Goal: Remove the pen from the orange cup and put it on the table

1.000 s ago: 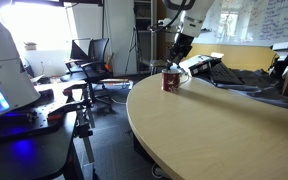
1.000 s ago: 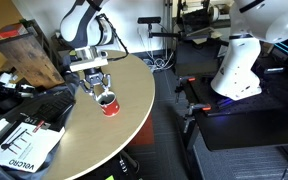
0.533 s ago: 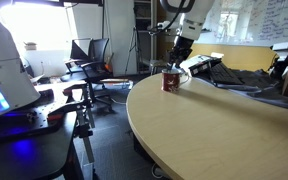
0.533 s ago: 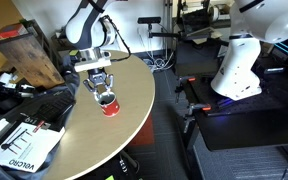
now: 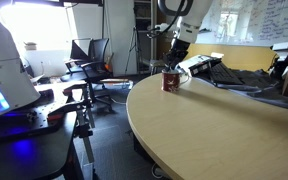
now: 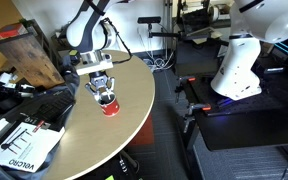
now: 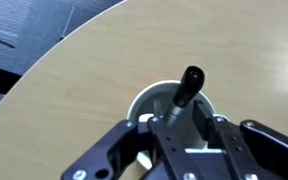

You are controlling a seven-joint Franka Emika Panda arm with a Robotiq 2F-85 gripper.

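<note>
The orange cup (image 5: 171,80) stands on the tan table (image 5: 224,130) near its rounded edge; it also shows in an exterior view (image 6: 109,104). My gripper (image 5: 178,43) hangs tilted over the cup, its fingers at the cup's mouth, as in an exterior view (image 6: 102,88). In the wrist view my gripper (image 7: 179,112) is closing around the pen (image 7: 188,86), a dark stick with a black rounded end, which points out past the cup's pale rim (image 7: 144,100). The pen is too small to make out in both exterior views.
A black bag and cables (image 5: 209,68) lie behind the cup. A brown box (image 6: 32,55), dark clutter (image 6: 29,108) and a white printed sheet (image 6: 26,145) sit on the table. A black desk with blue glow (image 5: 19,140) and office chairs (image 5: 89,65) stand off the table.
My gripper has come down toward the cup over the last second. The cup has not moved.
</note>
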